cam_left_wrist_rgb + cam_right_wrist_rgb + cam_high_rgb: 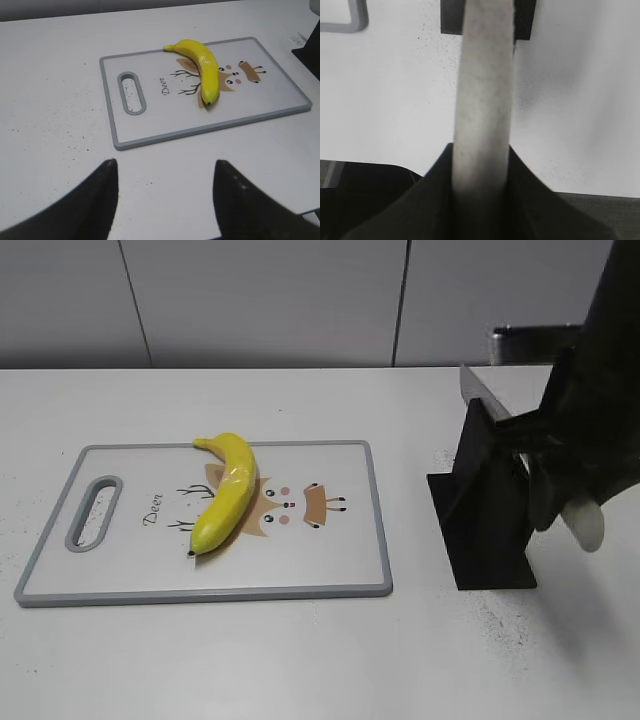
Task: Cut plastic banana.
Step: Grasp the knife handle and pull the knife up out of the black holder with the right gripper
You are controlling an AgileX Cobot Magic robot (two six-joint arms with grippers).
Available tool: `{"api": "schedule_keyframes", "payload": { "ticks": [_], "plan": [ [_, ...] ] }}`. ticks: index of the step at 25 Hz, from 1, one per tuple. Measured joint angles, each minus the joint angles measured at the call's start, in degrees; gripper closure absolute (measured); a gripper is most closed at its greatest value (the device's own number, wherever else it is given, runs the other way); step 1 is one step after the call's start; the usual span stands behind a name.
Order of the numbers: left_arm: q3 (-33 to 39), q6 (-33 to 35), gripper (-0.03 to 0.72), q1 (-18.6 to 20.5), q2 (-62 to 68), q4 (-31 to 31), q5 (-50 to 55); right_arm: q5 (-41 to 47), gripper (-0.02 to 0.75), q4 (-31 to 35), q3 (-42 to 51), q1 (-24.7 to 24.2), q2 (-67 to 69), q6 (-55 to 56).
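The plastic banana [229,490] lies diagonally across the cutting board [330,570], stem touching the far rim. The right gripper [482,172] clamps a pale knife handle [484,100] at the black knife stand [485,505]. The left gripper [165,192] hovers spread over bare table [50,100] near the board's front edge.

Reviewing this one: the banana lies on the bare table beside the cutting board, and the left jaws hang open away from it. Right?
Not quite. The banana lies on the cutting board, across its deer print, not on the bare table; the exterior view shows this. The left gripper does hang open away from it.
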Motion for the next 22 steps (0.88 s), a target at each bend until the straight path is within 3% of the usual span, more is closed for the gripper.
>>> {"api": "schedule_keyframes", "payload": {
  "ticks": [15, 17, 22],
  "plan": [
    [0.0, 0.0, 0.116, 0.0, 0.0, 0.1, 0.0, 0.3, 0.575, -3.2, -11.6, 0.2, -8.5, -1.2],
    [0.0, 0.1, 0.116, 0.0, 0.0, 0.0, 0.0, 0.3, 0.575, -3.3, -13.6, 0.2, -8.5, -5.1],
    [-0.8, 2.4, 0.116, 0.0, 2.9, 0.0, 0.0, 0.4, 0.576, -3.3, -17.1, 0.2, -8.5, -27.8]
  ]
}}
